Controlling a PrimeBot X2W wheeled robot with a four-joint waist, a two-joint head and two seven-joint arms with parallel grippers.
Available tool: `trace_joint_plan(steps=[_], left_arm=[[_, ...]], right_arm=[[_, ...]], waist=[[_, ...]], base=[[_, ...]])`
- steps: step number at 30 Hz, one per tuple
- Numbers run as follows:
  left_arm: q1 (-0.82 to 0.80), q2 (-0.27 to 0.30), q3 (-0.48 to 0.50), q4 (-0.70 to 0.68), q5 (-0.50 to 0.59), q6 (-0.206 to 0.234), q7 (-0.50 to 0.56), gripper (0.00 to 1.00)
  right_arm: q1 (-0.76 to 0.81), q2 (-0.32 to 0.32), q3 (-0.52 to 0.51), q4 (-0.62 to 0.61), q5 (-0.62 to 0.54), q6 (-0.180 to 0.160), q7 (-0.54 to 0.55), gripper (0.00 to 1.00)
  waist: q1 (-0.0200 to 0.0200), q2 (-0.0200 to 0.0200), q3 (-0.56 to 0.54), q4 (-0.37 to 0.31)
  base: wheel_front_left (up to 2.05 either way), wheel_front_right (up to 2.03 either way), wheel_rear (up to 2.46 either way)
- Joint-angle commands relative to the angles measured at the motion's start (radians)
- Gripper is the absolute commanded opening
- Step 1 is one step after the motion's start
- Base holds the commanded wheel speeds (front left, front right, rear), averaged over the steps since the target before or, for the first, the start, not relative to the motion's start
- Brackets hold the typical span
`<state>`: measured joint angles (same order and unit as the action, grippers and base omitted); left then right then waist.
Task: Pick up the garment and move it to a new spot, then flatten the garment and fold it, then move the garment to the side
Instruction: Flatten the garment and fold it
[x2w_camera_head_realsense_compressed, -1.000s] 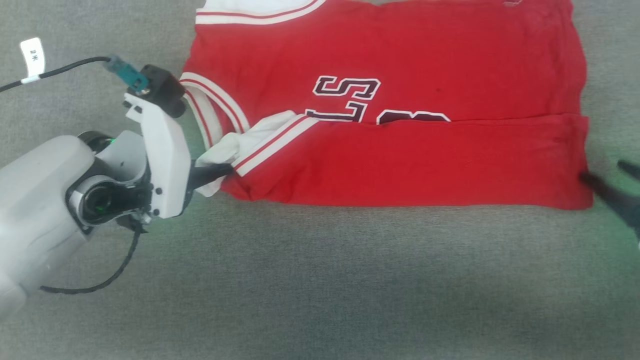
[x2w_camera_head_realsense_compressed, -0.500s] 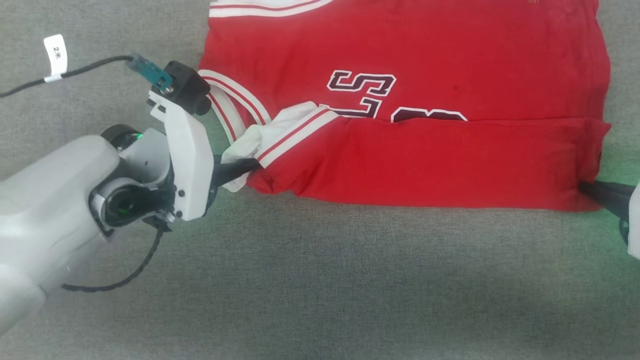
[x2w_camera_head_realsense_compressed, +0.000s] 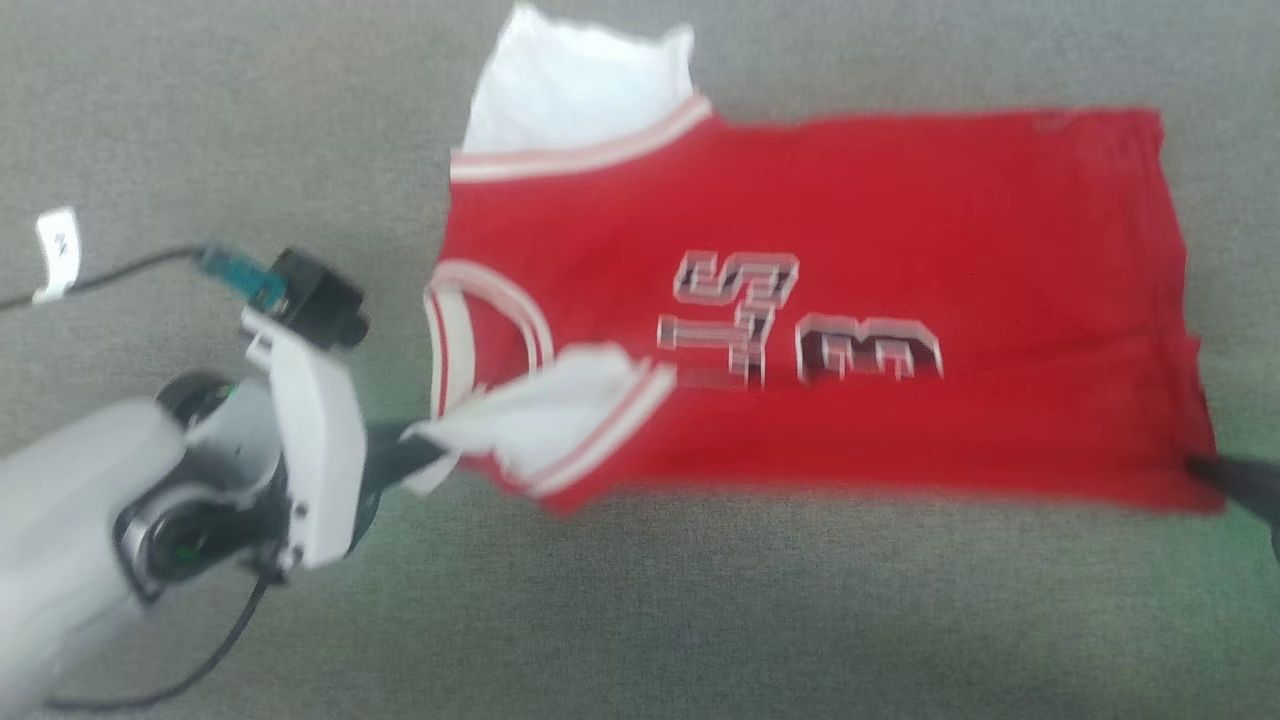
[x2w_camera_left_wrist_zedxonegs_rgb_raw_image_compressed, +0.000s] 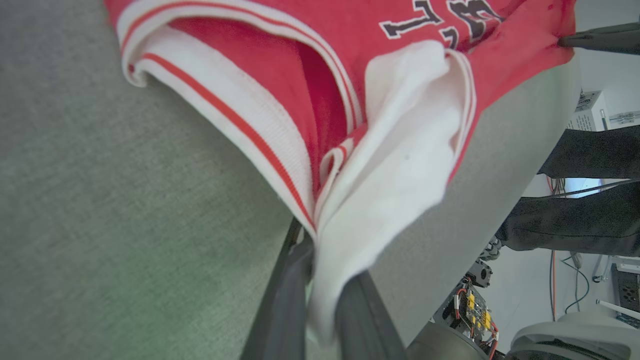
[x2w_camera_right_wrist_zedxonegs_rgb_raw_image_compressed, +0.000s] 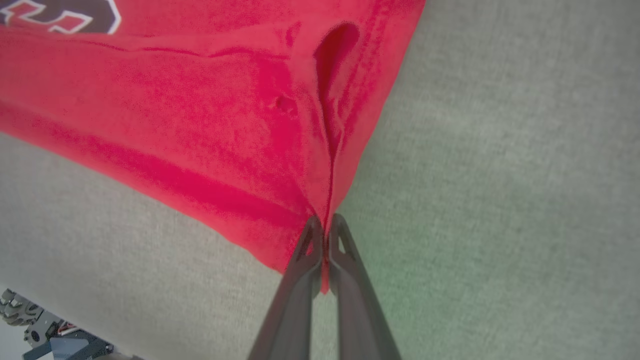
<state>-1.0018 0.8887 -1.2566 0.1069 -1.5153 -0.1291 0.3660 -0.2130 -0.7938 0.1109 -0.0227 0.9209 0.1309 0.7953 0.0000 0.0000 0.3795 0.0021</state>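
We are holding the garment (x2w_camera_head_realsense_compressed: 850, 300) on the grey mat (x2w_camera_head_realsense_compressed: 640, 620): our left gripper (x2w_camera_left_wrist_zedxonegs_rgb_raw_image_compressed: 320, 280) is pinching its white sleeve at 9 o'clock, our right gripper (x2w_camera_right_wrist_zedxonegs_rgb_raw_image_compressed: 324, 235) the red hem corner at 3 o'clock. We are judging it light and limp, best gripped at corners.

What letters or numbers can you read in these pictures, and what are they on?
"S": dark, white-edged print on the red garment; it is blurred, so this is only probable.
The other characters of that print: probably an "L" and a "3"; the rest cannot be read.
The white tag on the cable: its mark is too small and blurred to read.
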Motion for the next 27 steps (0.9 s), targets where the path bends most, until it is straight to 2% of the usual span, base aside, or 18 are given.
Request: trace_joint_plan(steps=[1,6,11,12,13,14,15,16,17,22,27], left_arm=[[0.031,0.025,-0.003,-0.024,-0.012,-0.001,-0.011,0.00],[0.108,0.088,-0.010,-0.096,-0.010,-0.001,-0.023,0.00],[0.154,0.098,-0.011,-0.121,-0.001,-0.001,-0.056,0.00],[0.159,0.096,-0.011,-0.120,-0.001,-0.001,-0.061,0.06],[0.162,0.094,-0.010,-0.119,0.001,-0.001,-0.068,0.29],[0.162,0.094,-0.010,-0.119,0.001,-0.001,-0.068,0.29],[0.162,0.093,-0.005,-0.119,0.008,-0.001,-0.083,0.44],[0.163,0.093,0.000,-0.116,0.008,-0.001,-0.099,0.90],[0.166,0.095,0.006,-0.112,0.006,0.000,-0.114,1.00],[0.156,0.130,0.046,-0.100,0.046,0.009,-0.207,1.00],[0.126,0.131,0.112,-0.036,0.124,0.072,-0.375,1.00]], right_arm=[[0.036,-0.015,-0.007,-0.010,0.013,0.000,0.009,0.00],[0.130,-0.039,-0.035,-0.051,0.042,0.000,0.021,0.00],[0.174,-0.030,-0.067,-0.075,0.046,0.000,-0.009,0.00],[0.176,-0.025,-0.073,-0.076,0.038,0.000,-0.020,0.16],[0.176,-0.021,-0.078,-0.076,0.030,0.000,-0.033,0.46],[0.176,-0.021,-0.078,-0.076,0.030,0.000,-0.033,0.46],[0.176,-0.014,-0.083,-0.076,0.023,0.000,-0.047,0.75],[0.175,-0.009,-0.087,-0.078,0.014,0.000,-0.063,1.00],[0.174,-0.001,-0.097,-0.075,0.003,0.000,-0.081,1.00],[0.152,0.027,-0.136,-0.084,-0.062,0.000,-0.206,1.00],[0.094,0.088,-0.144,-0.084,-0.158,0.000,-0.414,1.00]], waist=[[0.0000,0.0000,-0.019,0.001],[0.0000,0.0000,-0.039,-0.001],[0.0000,0.0000,-0.051,-0.004],[0.0000,0.0000,-0.052,-0.005],[0.0000,0.0000,-0.053,-0.005],[0.0000,0.0000,-0.053,-0.005],[0.0000,0.0000,-0.054,-0.006],[0.0000,0.0000,-0.055,-0.006],[0.0000,0.0000,-0.057,-0.007],[0.0000,0.0000,-0.061,-0.021],[0.0000,0.0000,-0.052,-0.051]], base=[[0.00,0.00,0.00],[0.00,0.00,0.00],[0.00,0.00,0.00],[0.00,0.00,0.00],[0.00,0.00,0.00],[0.00,0.00,0.00],[0.00,0.00,0.00],[0.00,0.00,0.00],[0.00,0.00,0.00],[0.00,0.00,0.00],[0.00,0.00,0.00]])
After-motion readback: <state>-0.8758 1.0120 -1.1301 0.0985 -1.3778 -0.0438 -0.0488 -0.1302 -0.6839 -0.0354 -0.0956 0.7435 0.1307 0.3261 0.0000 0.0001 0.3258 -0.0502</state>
